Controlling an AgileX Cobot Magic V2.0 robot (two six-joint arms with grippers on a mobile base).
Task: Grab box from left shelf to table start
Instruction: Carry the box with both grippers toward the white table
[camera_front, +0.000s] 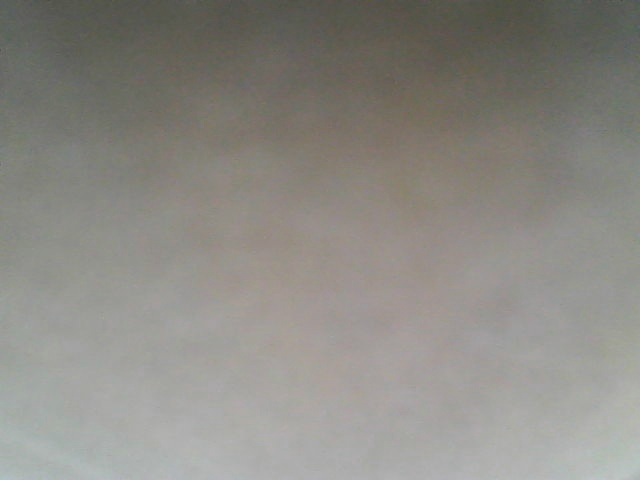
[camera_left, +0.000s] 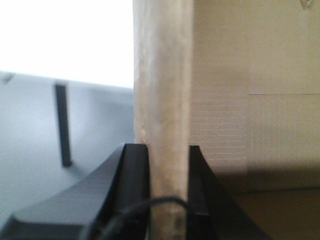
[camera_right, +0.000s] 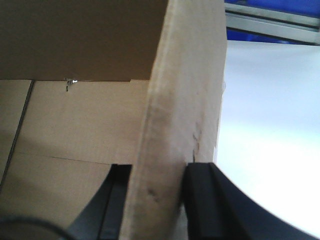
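The brown cardboard box (camera_left: 250, 60) fills most of both wrist views, and I look into its plain inside (camera_right: 75, 115). My left gripper (camera_left: 165, 147) is shut on the upright edge of one box wall (camera_left: 162, 75), one black finger on each side. My right gripper (camera_right: 160, 166) is shut on the opposite wall (camera_right: 190, 75) in the same way. Beyond that wall lies the pale table (camera_right: 270, 125). The left shelf's silvery rail (camera_right: 270, 25) crosses the top right corner. The front view shows only a blurred grey-beige surface.
Blue bins (camera_right: 260, 5) sit behind the rail. In the left wrist view, a dark vertical strip (camera_left: 62, 125) stands on a pale bluish surface (camera_left: 30, 130), under a glaring white area.
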